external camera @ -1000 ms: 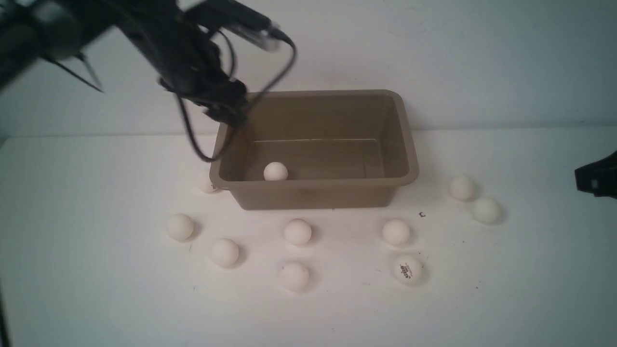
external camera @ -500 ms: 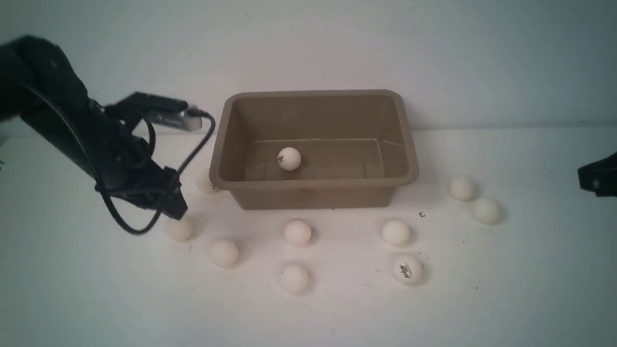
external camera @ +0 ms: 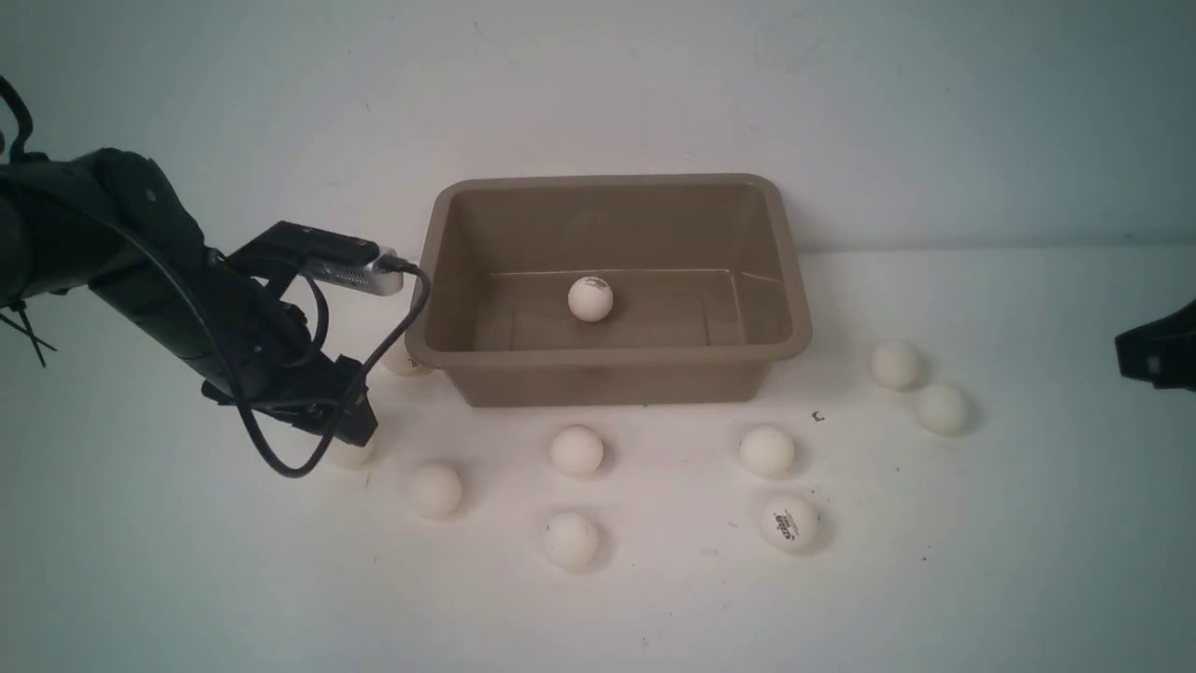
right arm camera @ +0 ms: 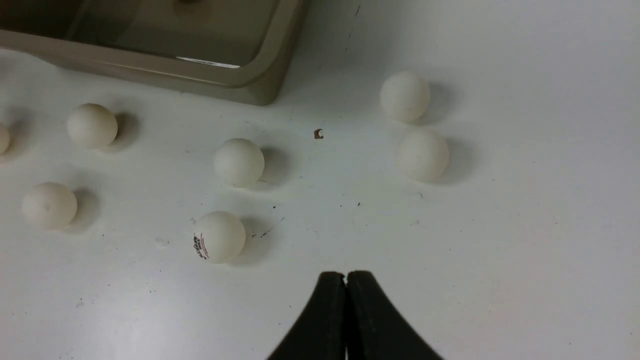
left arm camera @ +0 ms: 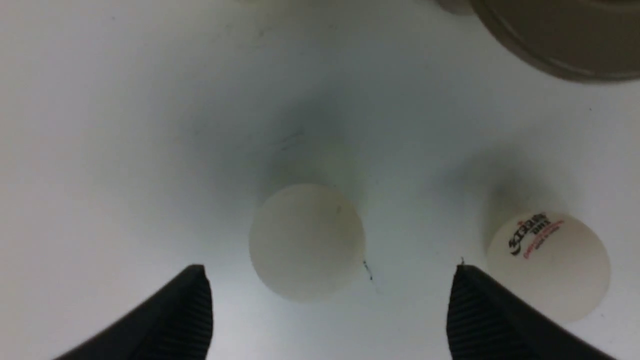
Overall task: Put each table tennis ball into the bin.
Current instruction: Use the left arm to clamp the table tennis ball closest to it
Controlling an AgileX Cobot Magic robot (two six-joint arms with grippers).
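Scuffed white tabletop, pale wall behind, small brown chip

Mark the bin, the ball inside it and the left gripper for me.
Bin point(external camera: 612, 360), front view, near rim.
Ball point(external camera: 590, 299), front view, its middle.
Left gripper point(left arm camera: 328, 272), left wrist view, midway between the open fingertips.

I am watching the white worktop, which is carrying the bin just past my left pincer. One table tennis ball is lying just ahead of that pincer's spread fingers, with a logo-printed ball just beside it. Ahead of the right pincer two balls are sitting close together. Further balls are lying off towards the bin, past a brown speck.
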